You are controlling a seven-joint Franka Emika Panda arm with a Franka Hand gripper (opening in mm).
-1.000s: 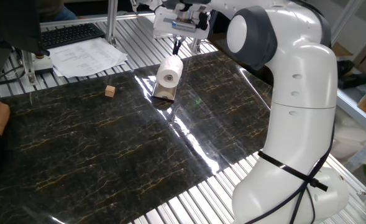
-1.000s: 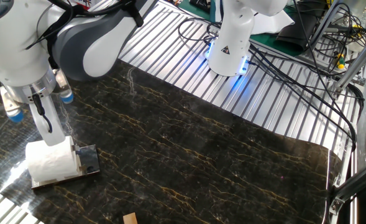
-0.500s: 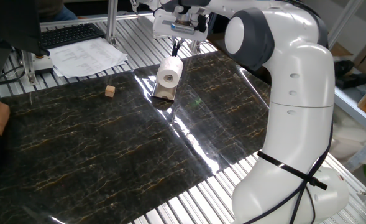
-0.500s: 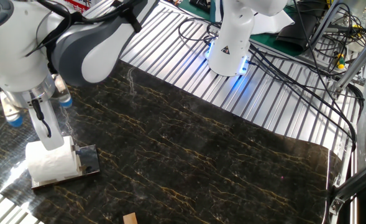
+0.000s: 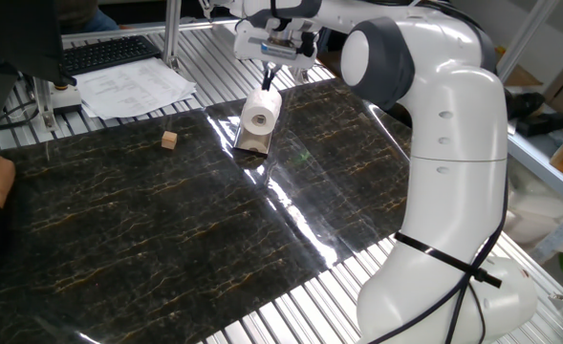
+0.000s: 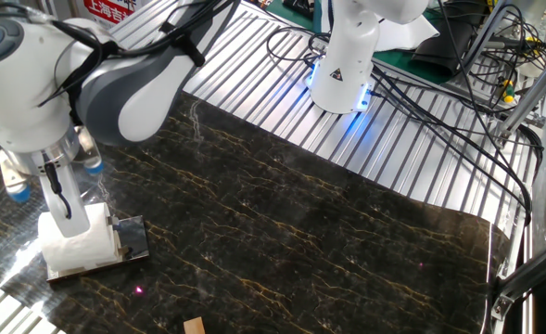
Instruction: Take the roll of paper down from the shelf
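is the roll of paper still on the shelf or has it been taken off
On. The roll of paper rests on the shelf, its hollow core sideways; the gripper is at its top, grasp unclear.

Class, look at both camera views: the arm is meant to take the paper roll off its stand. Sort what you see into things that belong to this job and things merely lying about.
Belongs to the job:
- roll of paper
- shelf under the roll
- gripper, just above the roll

Just lying about:
- wooden cube on the dark mat
- printed sheets
- keyboard
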